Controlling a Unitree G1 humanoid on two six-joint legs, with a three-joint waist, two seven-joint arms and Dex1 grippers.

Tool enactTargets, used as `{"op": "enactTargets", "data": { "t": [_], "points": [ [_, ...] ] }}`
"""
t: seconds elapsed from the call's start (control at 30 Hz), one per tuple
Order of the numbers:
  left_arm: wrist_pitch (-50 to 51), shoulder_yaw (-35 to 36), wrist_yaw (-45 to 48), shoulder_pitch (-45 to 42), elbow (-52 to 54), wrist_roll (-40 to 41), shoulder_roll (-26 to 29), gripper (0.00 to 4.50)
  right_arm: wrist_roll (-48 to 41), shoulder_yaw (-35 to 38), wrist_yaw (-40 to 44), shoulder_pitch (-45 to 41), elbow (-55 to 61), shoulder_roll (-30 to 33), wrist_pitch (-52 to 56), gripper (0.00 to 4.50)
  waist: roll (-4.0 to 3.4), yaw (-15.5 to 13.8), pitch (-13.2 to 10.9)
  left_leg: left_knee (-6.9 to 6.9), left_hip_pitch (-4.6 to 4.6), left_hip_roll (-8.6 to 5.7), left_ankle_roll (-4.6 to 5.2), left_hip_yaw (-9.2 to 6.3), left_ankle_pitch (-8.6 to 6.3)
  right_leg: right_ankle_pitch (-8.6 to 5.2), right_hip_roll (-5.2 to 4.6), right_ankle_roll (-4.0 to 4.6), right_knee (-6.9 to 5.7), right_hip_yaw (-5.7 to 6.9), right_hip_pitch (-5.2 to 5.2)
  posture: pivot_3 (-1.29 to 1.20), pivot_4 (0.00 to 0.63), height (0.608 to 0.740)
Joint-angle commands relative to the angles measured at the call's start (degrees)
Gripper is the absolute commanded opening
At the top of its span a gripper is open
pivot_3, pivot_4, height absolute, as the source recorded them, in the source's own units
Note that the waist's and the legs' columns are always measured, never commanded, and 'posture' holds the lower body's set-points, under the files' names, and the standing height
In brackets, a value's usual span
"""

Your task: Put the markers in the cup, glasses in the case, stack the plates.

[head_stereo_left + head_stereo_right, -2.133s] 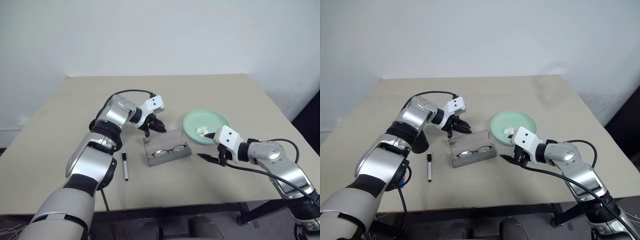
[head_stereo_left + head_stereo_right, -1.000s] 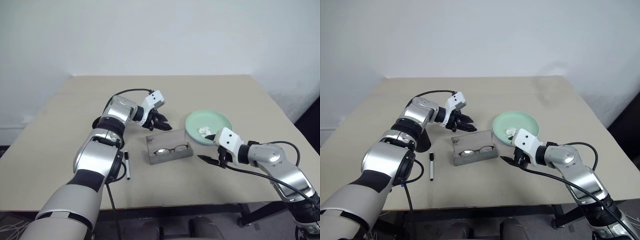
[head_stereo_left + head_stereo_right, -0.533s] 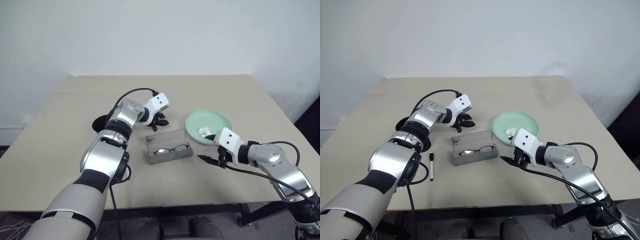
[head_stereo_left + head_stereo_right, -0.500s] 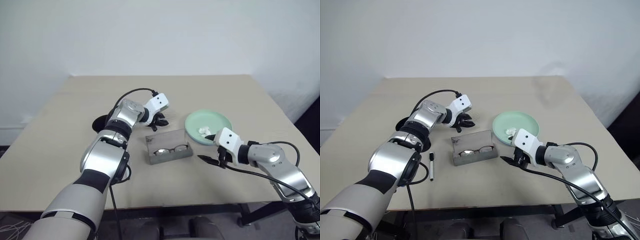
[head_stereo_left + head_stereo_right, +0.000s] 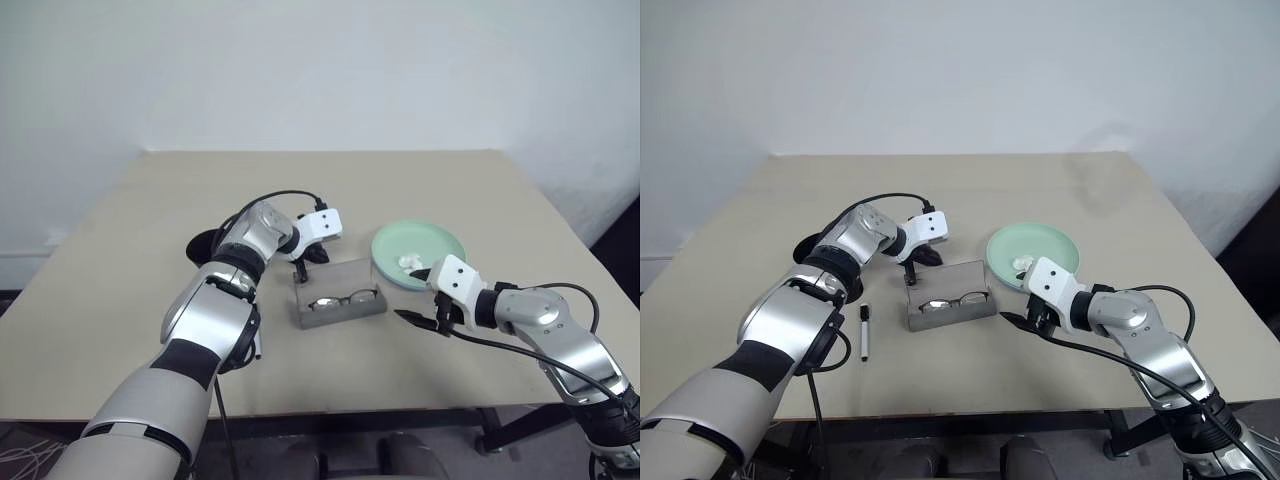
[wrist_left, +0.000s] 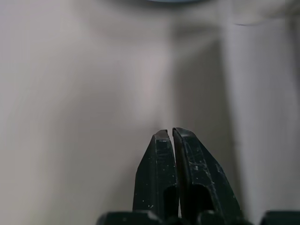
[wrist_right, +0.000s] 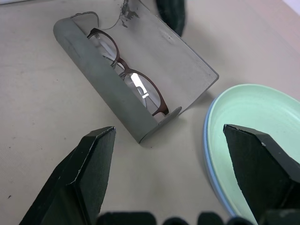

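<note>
Since the earlier frames the left tool has dropped toward the back edge of the case and pinched shut; its fingers now meet with nothing between them, presumably to nudge the raised lid down rather than to grip it.

Worktop: wide bare margins on every side, nothing near an edge. Free room is ample toward the far side and on the robot's left.

Plates: mint green one sits on top, a blue rim showing beneath in the right wrist view, so they read as stacked. Small white paper wad lies on the green plate.

Case: sits mid-worktop, lid standing open, just beside the plates but apart from them. Glasses lie inside, so this step wants only the lid shut.

Cup: black, mostly hidden behind the left arm, near the case.

Right tool: spread wide, empty, hovering low between case and plates. Judged parked clear of the left arm's path.

Marker: black-capped, flat on the worktop to the robot's left of the case, not yet in the cup.
</note>
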State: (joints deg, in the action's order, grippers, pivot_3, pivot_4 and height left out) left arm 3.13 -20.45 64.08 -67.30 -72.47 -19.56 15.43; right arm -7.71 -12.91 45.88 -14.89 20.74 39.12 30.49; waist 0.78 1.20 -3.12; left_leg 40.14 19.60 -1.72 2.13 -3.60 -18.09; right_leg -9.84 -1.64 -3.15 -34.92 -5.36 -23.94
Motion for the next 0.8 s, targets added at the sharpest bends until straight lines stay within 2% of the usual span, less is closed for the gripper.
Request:
{"op": "enactTargets", "data": {
  "t": [0.03,0.23,0.4,0.6,0.8],
  "points": [
    [1.21,1.96,6.83,-0.85,2.74,2.85,0.80,0.04,0.41,1.15,-0.70,-0.77,1.30,-0.13,-0.61,4.00,0.00,0.01,0.00,0.00,0.00,0.00,0.00,0.00,0.00,0.00,0.00,0.00,0.00,0.00,0.00,0.00,0.000,0.740],
    [4.09,4.31,19.68,1.69,10.04,8.17,3.31,0.04,0.30,1.35,-0.83,-0.70,1.06,-0.09,-0.75,4.00,-0.01,0.08,0.00,0.00,0.00,0.03,0.01,0.00,-0.01,0.00,0.00,0.00,0.00,0.00,-0.02,0.00,0.000,0.740],
    [5.86,1.33,23.62,8.77,21.49,7.77,5.73,0.04,0.38,1.04,-0.94,-1.30,0.50,-0.49,-0.94,4.00,-0.01,0.07,0.01,0.00,-0.02,0.05,0.01,0.02,-0.01,0.00,0.00,0.01,-0.02,-0.03,-0.01,0.00,0.000,0.740],
    [8.50,-2.65,21.50,17.33,33.31,5.57,7.64,0.04,0.44,1.09,-0.89,-1.94,-0.06,-0.78,-1.23,4.00,-0.02,0.03,0.06,0.01,-0.09,0.08,0.01,0.02,-0.01,0.00,0.00,0.01,-0.03,-0.03,0.06,0.00,0.000,0.740],
    [12.24,-3.03,18.36,18.93,37.30,6.37,7.25,0.04,0.38,1.24,-0.76,-1.75,0.10,-0.60,-1.24,4.00,-0.07,-0.02,0.09,0.01,-0.48,0.08,0.03,0.01,-0.02,-0.02,0.00,0.00,0.03,-0.01,0.45,0.00,0.000,0.740]
  ]
}}
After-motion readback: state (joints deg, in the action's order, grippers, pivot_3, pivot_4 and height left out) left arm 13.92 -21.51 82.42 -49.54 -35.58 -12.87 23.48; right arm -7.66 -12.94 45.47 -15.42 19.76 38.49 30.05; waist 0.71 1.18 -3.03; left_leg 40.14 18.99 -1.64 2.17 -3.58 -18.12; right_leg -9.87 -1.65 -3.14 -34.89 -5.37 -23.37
